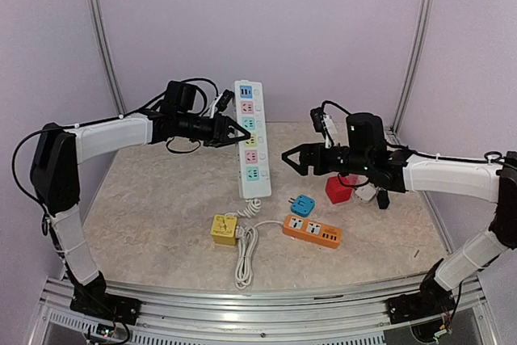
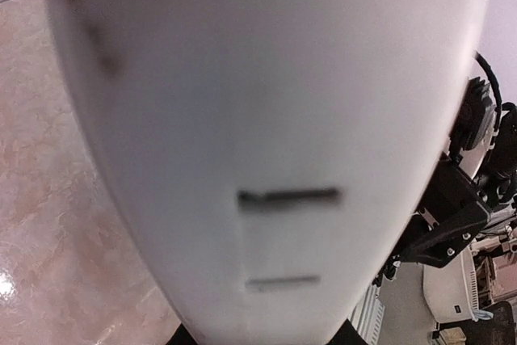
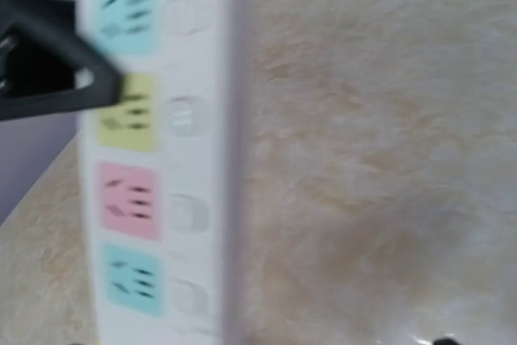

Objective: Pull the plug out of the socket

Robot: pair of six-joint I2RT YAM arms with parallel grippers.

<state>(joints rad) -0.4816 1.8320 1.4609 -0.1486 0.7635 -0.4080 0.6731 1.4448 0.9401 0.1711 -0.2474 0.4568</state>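
At picture centre a long white power strip (image 1: 252, 139) of glossy plastic, with rounded ends and pastel square socket faces, is clamped at its left edge by the closed left gripper (image 1: 239, 130). In the left wrist view its narrow side, with dark slots, fills the middle of the frame. To its right, the black right gripper (image 1: 289, 156) stands with jaws spread wide, holding nothing. The small blue plug (image 1: 303, 204), a blocky cube, lies on the mottled beige table (image 1: 153, 216) at lower centre, just above a flat orange power strip (image 1: 312, 232).
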